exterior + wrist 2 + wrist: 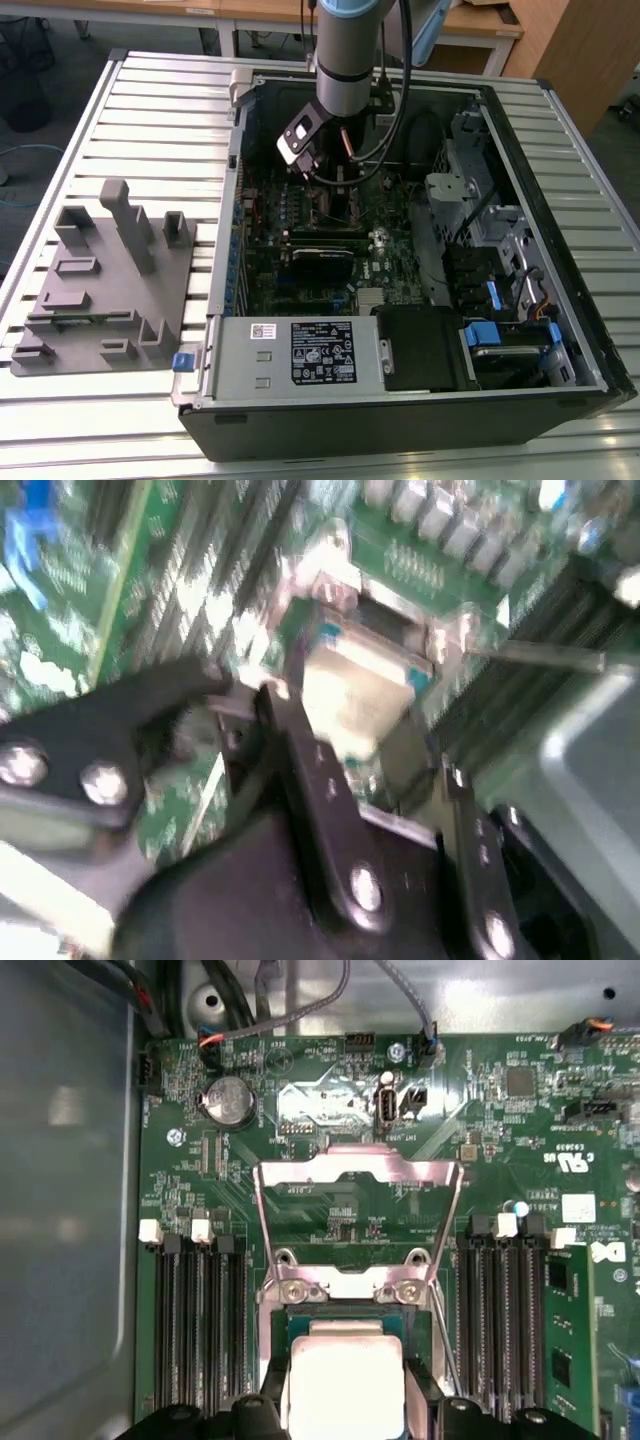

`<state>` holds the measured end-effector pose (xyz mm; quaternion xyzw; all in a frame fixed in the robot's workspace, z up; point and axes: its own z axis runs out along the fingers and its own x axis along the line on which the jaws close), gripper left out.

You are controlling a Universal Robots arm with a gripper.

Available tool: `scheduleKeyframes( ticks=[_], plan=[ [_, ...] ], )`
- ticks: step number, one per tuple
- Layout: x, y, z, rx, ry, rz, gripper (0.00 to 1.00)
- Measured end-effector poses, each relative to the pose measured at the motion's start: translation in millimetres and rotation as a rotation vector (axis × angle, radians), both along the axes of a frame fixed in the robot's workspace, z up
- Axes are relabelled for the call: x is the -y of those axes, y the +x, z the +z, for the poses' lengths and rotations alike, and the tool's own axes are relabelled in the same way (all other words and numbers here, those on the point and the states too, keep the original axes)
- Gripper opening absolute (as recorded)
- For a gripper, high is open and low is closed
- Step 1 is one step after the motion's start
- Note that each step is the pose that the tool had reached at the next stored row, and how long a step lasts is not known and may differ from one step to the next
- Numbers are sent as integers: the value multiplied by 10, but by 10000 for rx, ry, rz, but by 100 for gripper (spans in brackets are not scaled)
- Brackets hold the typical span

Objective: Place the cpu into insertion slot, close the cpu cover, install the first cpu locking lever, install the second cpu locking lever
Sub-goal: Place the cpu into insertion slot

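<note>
The cpu (345, 1375), a small square chip with a silvery top, sits between my black fingertips (272, 1400) low over the insertion slot. The chip covers the slot, of which I see just the silvery rim with two screws (345, 1285). My gripper (345, 1415) is shut on the cpu (355, 695), with fingers (300, 760) at two opposite edges. Beyond the slot, the cpu cover (360, 1170) stands flipped open, a thin metal frame. A thin locking lever (540, 656) sticks out beside the socket. In the exterior view my gripper (335, 188) is down inside the open computer case.
Black memory slots (195, 1330) flank the socket on both sides, with a fitted module (560, 1330) on one side. Case walls (225, 230), cables (400, 120) and the drive cage (480, 210) surround the board. A grey fixture block (110, 280) lies on the slatted table at the exterior view's left.
</note>
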<state>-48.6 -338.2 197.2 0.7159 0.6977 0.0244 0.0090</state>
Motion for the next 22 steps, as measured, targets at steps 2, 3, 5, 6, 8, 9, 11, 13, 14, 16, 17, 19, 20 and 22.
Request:
scheduleKeyframes(
  ticks=[2,3,5,6,8,9,11,13,14,16,17,19,20,22],
  plan=[
    [-1,0,5,1,2,-2,54],
    [-1,-1,5,2,3,-2,54],
    [0,-1,5,0,0,-2,54],
    [2,-1,2,-1,-1,-5,54],
    [9,-1,-10,-1,-2,-40,54],
    [11,-1,-13,0,-1,-65,54],
    [12,-2,-15,-2,-3,-87,54],
    [12,-1,-19,0,0,-99,54],
    [12,-1,-22,0,0,-105,54],
    [12,-1,-30,0,-2,-118,54],
    [12,-1,-33,-1,-3,-123,54],
    [13,-1,-38,-1,-3,-130,54],
    [13,-1,-39,-2,-4,-132,54],
    [12,-1,-40,-1,-3,-132,54]
  ],
)
